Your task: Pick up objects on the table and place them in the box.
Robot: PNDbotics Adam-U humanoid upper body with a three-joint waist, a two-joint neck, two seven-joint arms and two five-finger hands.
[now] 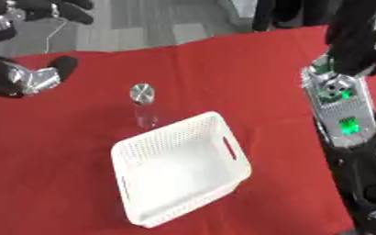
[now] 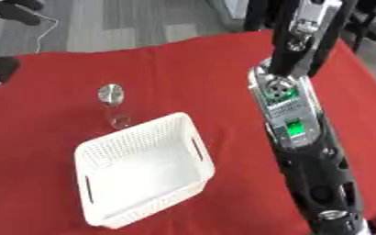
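A white perforated basket (image 1: 179, 170) with slot handles sits on the red-covered desk (image 1: 247, 82), near the middle and toward the near edge. Just beyond its far left corner stands a clear bottle (image 1: 144, 106) with a silver cap, upright and apart from the basket. The left hand (image 1: 39, 75) shows at the far left, above the cloth, fingers relaxed and holding nothing. The right arm (image 2: 295, 114) runs along the right side; whether its hand is spread or curled cannot be told.
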